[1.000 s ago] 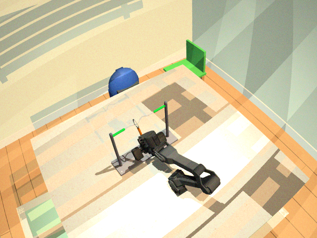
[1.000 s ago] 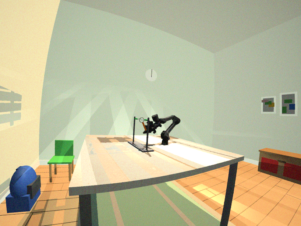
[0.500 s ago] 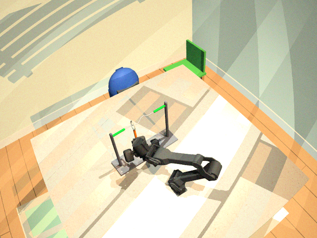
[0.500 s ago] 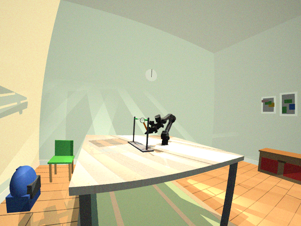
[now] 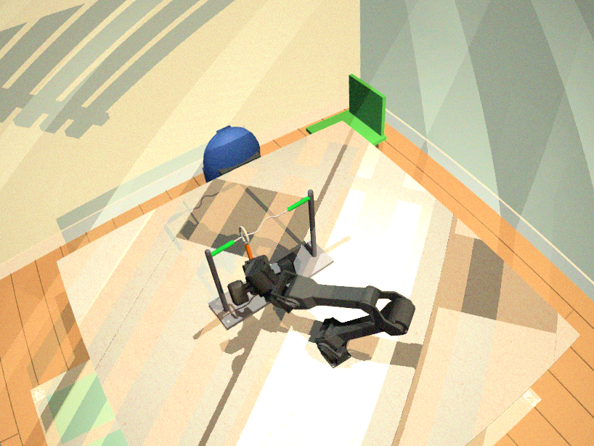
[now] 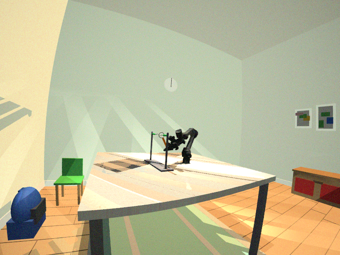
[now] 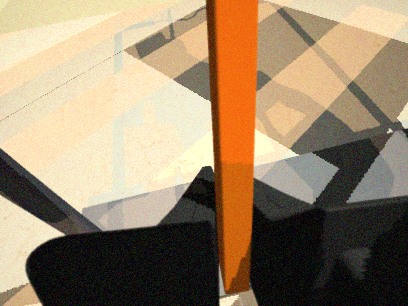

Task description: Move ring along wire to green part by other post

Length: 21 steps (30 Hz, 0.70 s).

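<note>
The ring (image 5: 242, 227) (image 6: 161, 132) is around the thin grey wire (image 5: 269, 219), just inward of the inner end of the left green part (image 5: 223, 248) in the top view. The wire appears to pass through it; whether they touch cannot be told. Its orange handle (image 5: 248, 250) (image 6: 164, 141) (image 7: 236, 100) slants down from the ring to the arm. My gripper (image 5: 250, 260) (image 6: 166, 148) (image 7: 215, 174) is shut on the handle's lower part, below the wire. The other green part (image 5: 298, 203) is beside the right post (image 5: 312, 225). The ring is outside the wrist view.
The left post (image 5: 217, 282) (image 6: 166, 153) (image 7: 40, 200) stands close to the left of the wrist. Both posts rise from a flat grey base plate (image 5: 322, 259) below the arm. A green chair (image 5: 367, 105) (image 6: 69, 179) and a blue object (image 5: 232, 148) (image 6: 25, 203) are beyond the table.
</note>
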### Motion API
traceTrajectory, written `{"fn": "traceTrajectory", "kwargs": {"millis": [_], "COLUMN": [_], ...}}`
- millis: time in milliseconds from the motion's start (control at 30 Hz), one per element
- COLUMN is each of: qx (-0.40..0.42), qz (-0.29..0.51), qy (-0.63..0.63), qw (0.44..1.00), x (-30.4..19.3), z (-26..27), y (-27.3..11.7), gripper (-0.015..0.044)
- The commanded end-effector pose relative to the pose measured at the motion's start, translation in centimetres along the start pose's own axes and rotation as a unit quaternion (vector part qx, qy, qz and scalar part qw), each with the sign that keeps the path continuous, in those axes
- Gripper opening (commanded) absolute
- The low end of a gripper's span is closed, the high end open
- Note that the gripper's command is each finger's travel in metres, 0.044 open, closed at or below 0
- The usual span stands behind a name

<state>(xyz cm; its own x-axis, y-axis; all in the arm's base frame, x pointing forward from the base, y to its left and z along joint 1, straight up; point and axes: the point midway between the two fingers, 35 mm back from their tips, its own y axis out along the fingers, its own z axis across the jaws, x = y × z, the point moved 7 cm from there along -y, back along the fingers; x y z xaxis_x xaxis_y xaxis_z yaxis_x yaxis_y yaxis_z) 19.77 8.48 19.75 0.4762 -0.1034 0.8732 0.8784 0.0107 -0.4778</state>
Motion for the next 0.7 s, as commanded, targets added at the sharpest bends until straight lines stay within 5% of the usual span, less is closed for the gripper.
{"fn": "traceTrajectory", "kwargs": {"millis": [0, 667], "qx": [0.005, 0.02], "qz": [-0.001, -0.004], "qy": [-0.013, -0.058], "qw": [1.0, 0.998], "x": [-0.03, -0.23], "z": [0.0, 0.66], "y": [0.01, -0.04], "gripper": [-0.015, -0.015]}}
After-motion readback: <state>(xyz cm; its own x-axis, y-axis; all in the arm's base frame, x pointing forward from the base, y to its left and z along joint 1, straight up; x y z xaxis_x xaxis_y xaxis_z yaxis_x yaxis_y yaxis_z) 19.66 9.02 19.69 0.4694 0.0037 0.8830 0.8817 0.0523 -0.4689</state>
